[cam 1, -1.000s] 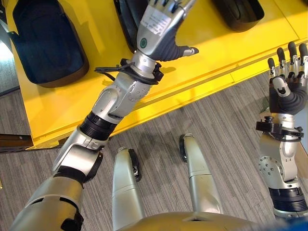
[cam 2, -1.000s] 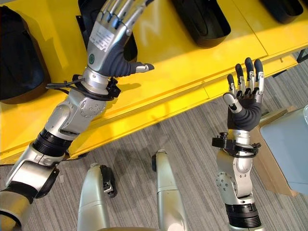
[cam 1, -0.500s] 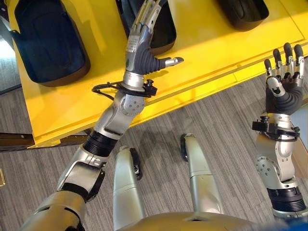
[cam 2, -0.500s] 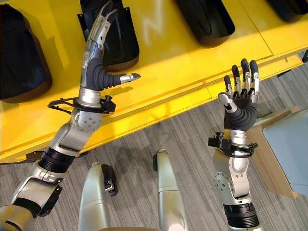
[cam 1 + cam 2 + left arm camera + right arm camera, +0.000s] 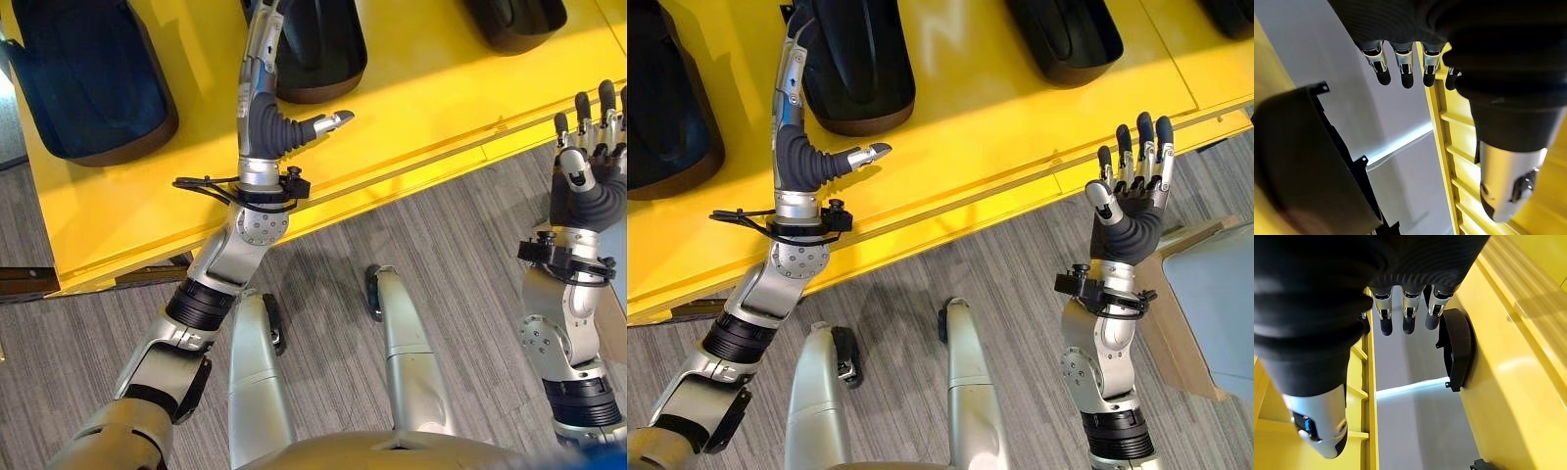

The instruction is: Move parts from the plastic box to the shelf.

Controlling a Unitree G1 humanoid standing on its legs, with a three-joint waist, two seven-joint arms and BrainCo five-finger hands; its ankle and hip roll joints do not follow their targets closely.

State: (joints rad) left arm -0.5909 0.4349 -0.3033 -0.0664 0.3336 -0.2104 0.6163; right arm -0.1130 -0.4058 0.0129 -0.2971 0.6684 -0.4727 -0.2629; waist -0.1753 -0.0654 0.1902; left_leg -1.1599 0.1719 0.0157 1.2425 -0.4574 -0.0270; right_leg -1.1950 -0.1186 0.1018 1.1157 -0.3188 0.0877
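Observation:
Several black moulded parts lie on the yellow shelf (image 5: 421, 108): one at the left (image 5: 88, 78), one in the middle (image 5: 318, 49), one at the right (image 5: 1068, 39). My left hand (image 5: 263, 108) stands on edge over the shelf, open. Its straight fingers reach along the middle part's left rim and its thumb (image 5: 328, 122) sticks out sideways. In the left wrist view the same part (image 5: 1303, 161) shows past the fingers (image 5: 1403, 68). My right hand (image 5: 1132, 201) is open, palm up, over the floor beside the shelf's front edge, holding nothing.
A pale blue-grey box (image 5: 1215, 284) on a brown board sits at the right edge, by my right arm. Grey striped floor (image 5: 460, 264) lies in front of the shelf. The right wrist view shows another black part (image 5: 1457, 350) on the yellow shelf (image 5: 1508, 382).
My left hand has rolled from back-up onto its edge and drawn back a little toward me. The right hand has barely moved. The camera shifted slightly.

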